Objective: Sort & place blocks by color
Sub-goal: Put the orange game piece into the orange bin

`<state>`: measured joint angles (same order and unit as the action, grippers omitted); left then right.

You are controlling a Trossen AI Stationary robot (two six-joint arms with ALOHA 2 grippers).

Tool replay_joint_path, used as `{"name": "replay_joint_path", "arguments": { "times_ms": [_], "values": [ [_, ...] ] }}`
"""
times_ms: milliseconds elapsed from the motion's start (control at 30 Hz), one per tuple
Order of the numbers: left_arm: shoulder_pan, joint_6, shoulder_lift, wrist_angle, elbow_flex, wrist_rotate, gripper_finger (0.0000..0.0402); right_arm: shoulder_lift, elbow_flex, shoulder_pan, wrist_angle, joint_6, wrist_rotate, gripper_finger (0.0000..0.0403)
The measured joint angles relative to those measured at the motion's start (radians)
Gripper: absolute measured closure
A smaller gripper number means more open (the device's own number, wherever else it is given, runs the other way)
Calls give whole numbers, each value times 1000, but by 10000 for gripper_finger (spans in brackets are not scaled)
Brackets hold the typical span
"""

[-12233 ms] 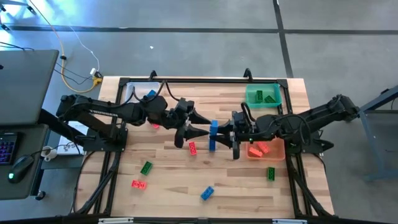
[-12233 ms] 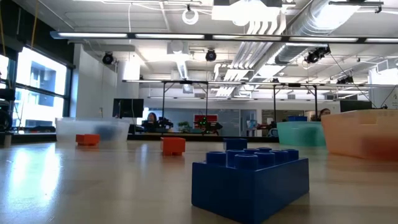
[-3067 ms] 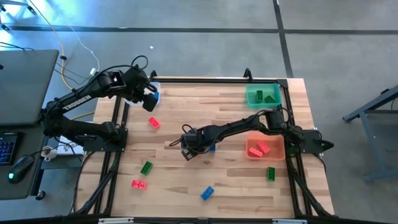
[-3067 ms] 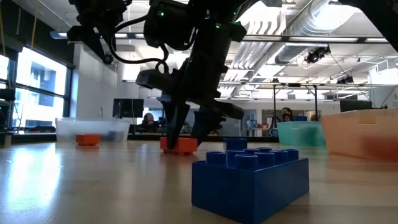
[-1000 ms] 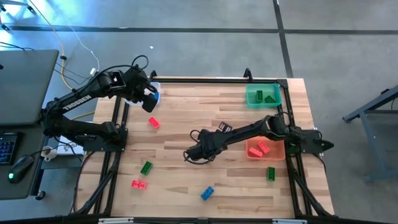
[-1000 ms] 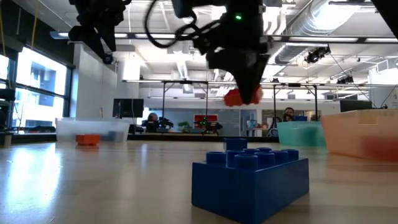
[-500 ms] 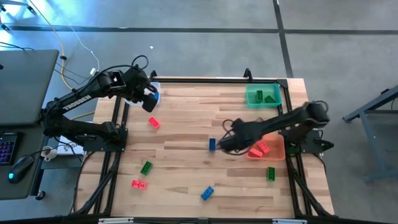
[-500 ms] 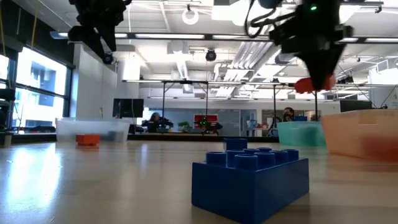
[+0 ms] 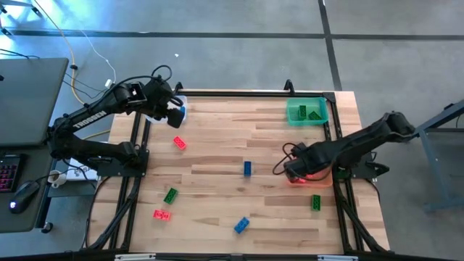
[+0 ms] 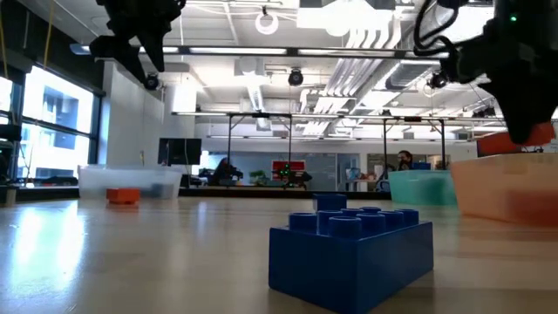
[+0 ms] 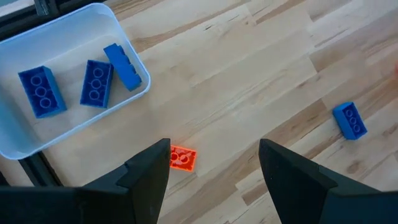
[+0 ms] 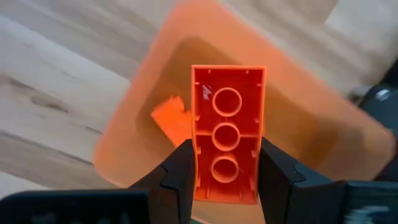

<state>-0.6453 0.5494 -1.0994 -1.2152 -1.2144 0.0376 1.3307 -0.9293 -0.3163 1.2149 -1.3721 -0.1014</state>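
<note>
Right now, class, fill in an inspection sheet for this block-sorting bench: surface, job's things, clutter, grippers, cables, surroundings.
Surface: wooden table, bare between the blocks.
Job's things: clear bin holds three blue blocks; green bin holds green blocks; orange bin holds orange ones. Loose on the table: two blue blocks, two red, two green.
Clutter: nothing seen.
Grippers: right gripper shut on a red block above the orange bin. Left gripper open, empty, near the clear bin.
Cables: yellow and white cables on the floor behind the left arm.
Surroundings: a desk with keyboard and mouse beside the table; an open room behind it.
</note>
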Motion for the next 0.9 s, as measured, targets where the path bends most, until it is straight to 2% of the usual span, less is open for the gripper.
{"name": "replay_joint_path", "arguments": {
  "times_ms": [167, 467, 600, 900],
  "values": [
    [35, 33, 0, 0, 0, 0, 170, -38, 96, -8, -82, 2, 61, 296],
    [183, 111, 0, 0, 0, -5, 170, -43, 192, -4, -130, 58, 133, 293],
    [258, 163, 0, -5, 0, -8, 170, -43, 202, -4, -132, 74, 138, 268],
    [444, 382, 0, -120, 0, -10, 170, -43, 186, -4, -126, 109, 132, 197]
  ]
}}
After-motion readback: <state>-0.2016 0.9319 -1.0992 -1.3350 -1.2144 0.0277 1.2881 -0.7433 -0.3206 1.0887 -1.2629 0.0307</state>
